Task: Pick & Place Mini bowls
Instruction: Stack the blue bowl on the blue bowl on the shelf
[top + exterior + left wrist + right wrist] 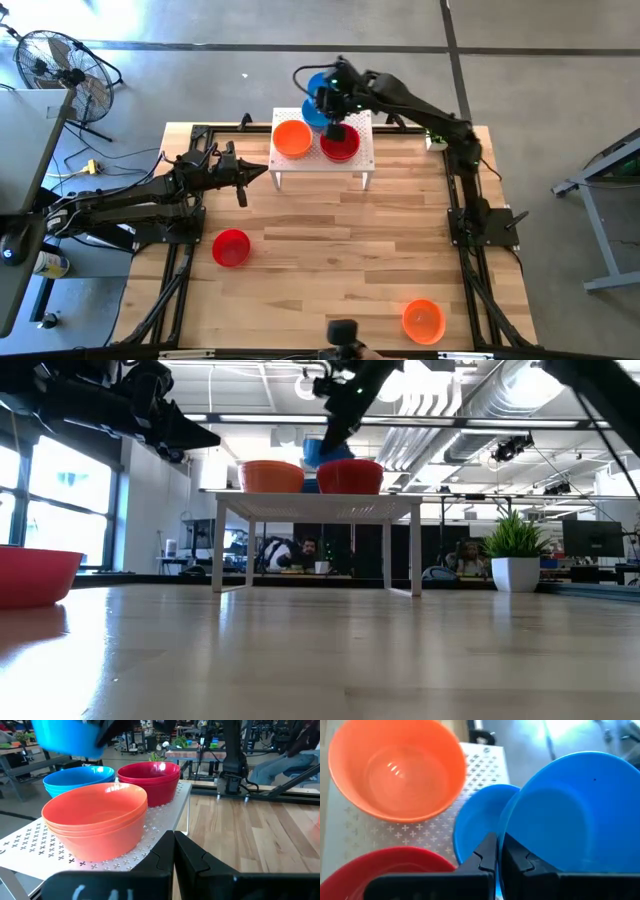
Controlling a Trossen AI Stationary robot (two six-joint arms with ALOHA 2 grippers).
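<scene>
A white perforated stand (362,152) at the table's far side carries an orange mini bowl stack (292,138), a red one (340,145) and a blue one (477,822). My right gripper (499,840) hangs above the stand's far edge, shut on another blue mini bowl (575,815), which also shows in the left wrist view (67,737). My left gripper (262,172) waits shut and level, left of the stand. One red mini bowl (231,247) and one orange mini bowl (423,320) sit on their bases on the table. My right gripper pinches the blue bowl's rim (506,827) between its two fingers, one finger inside the bowl and one outside. The fingers slant down from the table's right. The bowl is roughly upright and lifted clear, over the blue bowl on the stand.
A small green plant in a white pot (517,560) stands at the table's far right corner. Open wooden table top (340,250) lies between the stand and the near edge. People sit at desks in the room beyond.
</scene>
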